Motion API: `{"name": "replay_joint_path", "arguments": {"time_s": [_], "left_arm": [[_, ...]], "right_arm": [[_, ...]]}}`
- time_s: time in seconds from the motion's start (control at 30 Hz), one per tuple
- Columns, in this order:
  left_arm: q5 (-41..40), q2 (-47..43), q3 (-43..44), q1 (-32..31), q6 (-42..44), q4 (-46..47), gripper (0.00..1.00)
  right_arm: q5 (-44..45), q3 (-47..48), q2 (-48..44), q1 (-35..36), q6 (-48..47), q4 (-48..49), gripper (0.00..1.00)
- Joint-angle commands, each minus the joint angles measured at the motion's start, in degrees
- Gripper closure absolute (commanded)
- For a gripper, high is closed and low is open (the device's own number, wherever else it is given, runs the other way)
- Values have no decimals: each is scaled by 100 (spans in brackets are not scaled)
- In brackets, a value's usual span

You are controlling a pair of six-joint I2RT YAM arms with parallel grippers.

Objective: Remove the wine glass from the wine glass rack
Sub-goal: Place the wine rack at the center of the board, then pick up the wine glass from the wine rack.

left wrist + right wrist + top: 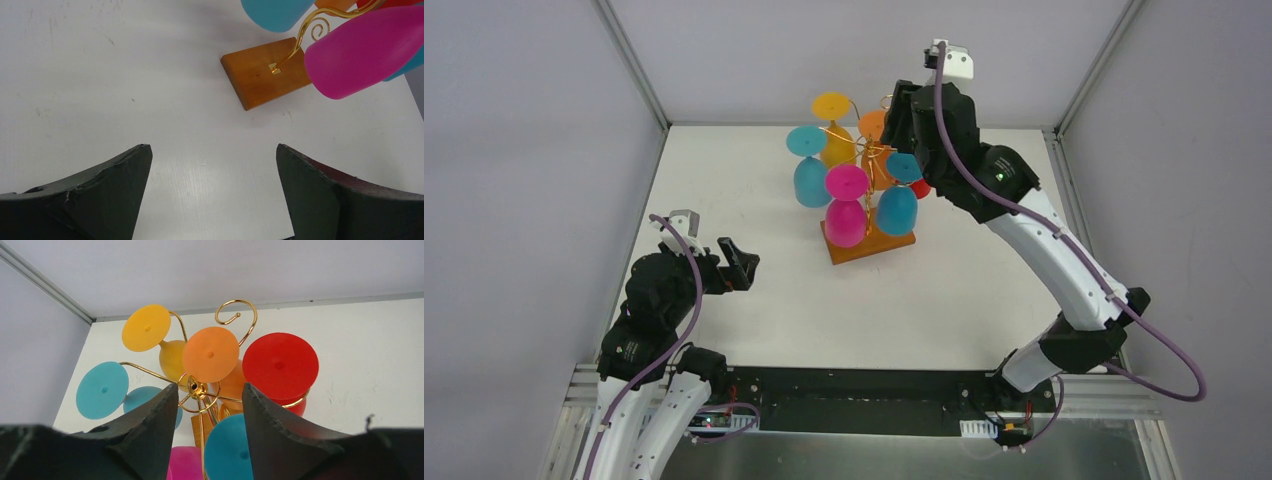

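Here the right tool point(210, 390) stands half open, with nothing between its fingers. Just beyond the gap is the top of the wine glass rack point(194, 388). The orange wine glass point(210, 354) hangs there upside down, and the red wine glass point(280, 365) is at its right. The left tool point(214, 150) is wide open and empty over the surface point(125, 75), well apart from the rack.

A robotics lab cell: a white desk point(754, 300) walled by plain grey panels point(514, 150) on aluminium posts point(631, 62), two cabled robot arms point(1054, 260) bolted at its edge.
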Motion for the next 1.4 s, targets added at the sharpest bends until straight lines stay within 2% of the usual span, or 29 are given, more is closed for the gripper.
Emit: {"name": "replay_joint_path", "arguments": {"time_s": [0.0,0.47,0.57,0.9,1.23,1.37], "left_arm": [[78,20,-9,75,-29,82,1],[126,91,-11,75,-33,82,1],[150,102,-9,73,-38,82,0],[191,79,-20,74,-60,82,0],[257,43,-17,75,-89,82,1],[248,44,-17,75,-86,82,1]], "right_arm": [[-64,-181,-510,-1,99,66,46],[-430,-879,-1396,-49,769,-569,37],[-783,-998,-1569,-187,1012,-801,34],[-2096,-1848,-2115,-1077,1638,-956,33],[-3111,-3427,-3019,-1497,2450,461,33],[-3200,-3802,-3153,-1511,2845,912,34]]}}
